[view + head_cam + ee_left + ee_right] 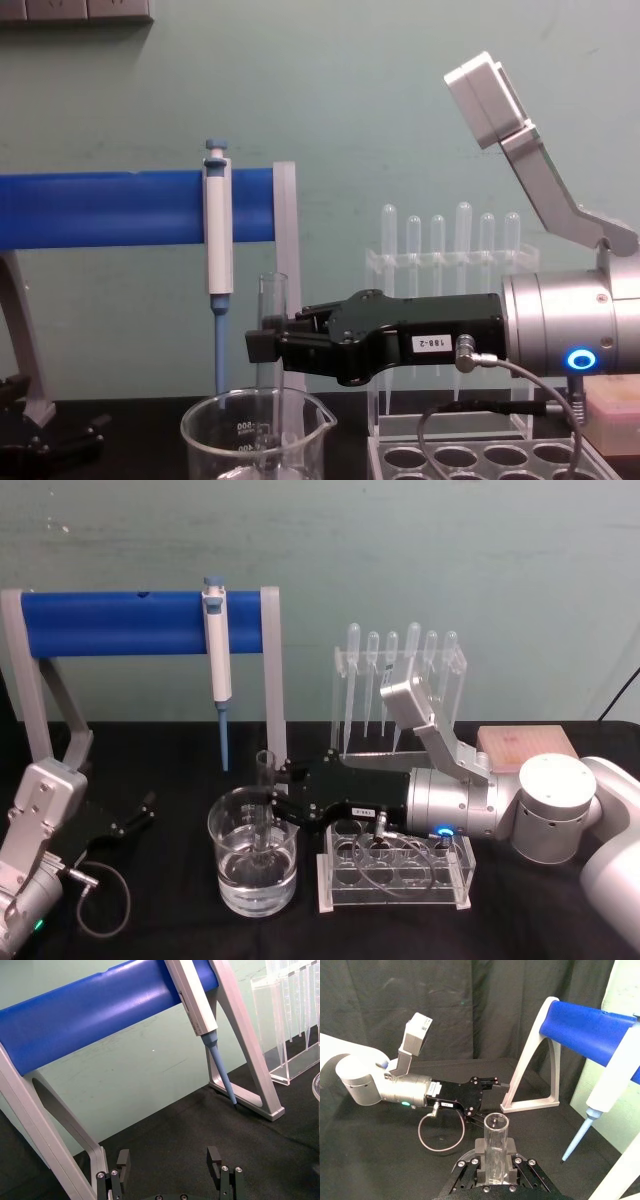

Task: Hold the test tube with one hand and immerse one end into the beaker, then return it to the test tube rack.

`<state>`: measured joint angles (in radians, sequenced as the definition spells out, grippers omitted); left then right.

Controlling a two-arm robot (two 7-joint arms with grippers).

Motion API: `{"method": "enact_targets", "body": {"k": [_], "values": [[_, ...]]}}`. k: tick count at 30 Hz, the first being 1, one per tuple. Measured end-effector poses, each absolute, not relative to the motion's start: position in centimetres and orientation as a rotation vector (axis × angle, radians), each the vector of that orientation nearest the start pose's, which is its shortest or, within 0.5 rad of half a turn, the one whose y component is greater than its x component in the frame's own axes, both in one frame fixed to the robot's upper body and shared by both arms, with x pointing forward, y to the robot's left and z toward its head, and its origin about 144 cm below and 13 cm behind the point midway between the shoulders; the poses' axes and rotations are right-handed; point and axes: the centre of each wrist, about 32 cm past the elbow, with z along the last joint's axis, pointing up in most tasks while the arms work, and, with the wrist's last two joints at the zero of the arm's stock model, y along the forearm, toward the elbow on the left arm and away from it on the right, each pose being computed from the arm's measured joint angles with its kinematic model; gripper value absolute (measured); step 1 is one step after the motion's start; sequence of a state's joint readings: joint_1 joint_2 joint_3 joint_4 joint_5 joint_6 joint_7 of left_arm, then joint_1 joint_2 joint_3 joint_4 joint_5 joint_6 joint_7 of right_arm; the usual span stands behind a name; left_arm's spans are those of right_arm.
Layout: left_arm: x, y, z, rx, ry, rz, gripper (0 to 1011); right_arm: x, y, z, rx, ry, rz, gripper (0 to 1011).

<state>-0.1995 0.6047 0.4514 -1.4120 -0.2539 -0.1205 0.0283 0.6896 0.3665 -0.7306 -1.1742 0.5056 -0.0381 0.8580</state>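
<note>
1. One left gripper lay low near the left edge of the black table. Its two fingers were spread apart with nothing between them.
2. One stand stood along the back edge, reaching toward the back left corner. It was a single blue bar carried on grey legs. One micropipette hung from the bar close to the right-hand leg, its blue tip pointing down.
3. One beaker sat near the front edge, a little left of the table's middle. It was partly filled with clear water.
4. One test tube stood upright inside the beaker. Its open rim was above the beaker's rim and its rounded end was down in the water.
5. The right gripper reached in level from the right edge. Its fingers were clamped on the sides of the test tube just above the beaker's rim. One blue ring glowed on its silver wrist.
6. One clear test tube rack stood just beside the beaker on its right, near the front edge and under the right gripper. The arm covered part of its wells, so their number could not be told.
7. One clear holder stood at the back edge, right of the stand. It carried six plastic pipettes hanging bulb-up in a row.
8. One pinkish box lay toward the back right corner.
</note>
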Motion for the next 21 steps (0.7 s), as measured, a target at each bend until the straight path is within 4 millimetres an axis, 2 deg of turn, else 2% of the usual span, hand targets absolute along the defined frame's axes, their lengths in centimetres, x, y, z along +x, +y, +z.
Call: {"method": "enact_targets", "body": {"k": [21], "values": [[48.86, 30.97, 113.98, 0.304, -0.285, 1.248, 1000, 59.95, -19.12, 122.51, -0.133, -0.12, -0.256, 224]]}}
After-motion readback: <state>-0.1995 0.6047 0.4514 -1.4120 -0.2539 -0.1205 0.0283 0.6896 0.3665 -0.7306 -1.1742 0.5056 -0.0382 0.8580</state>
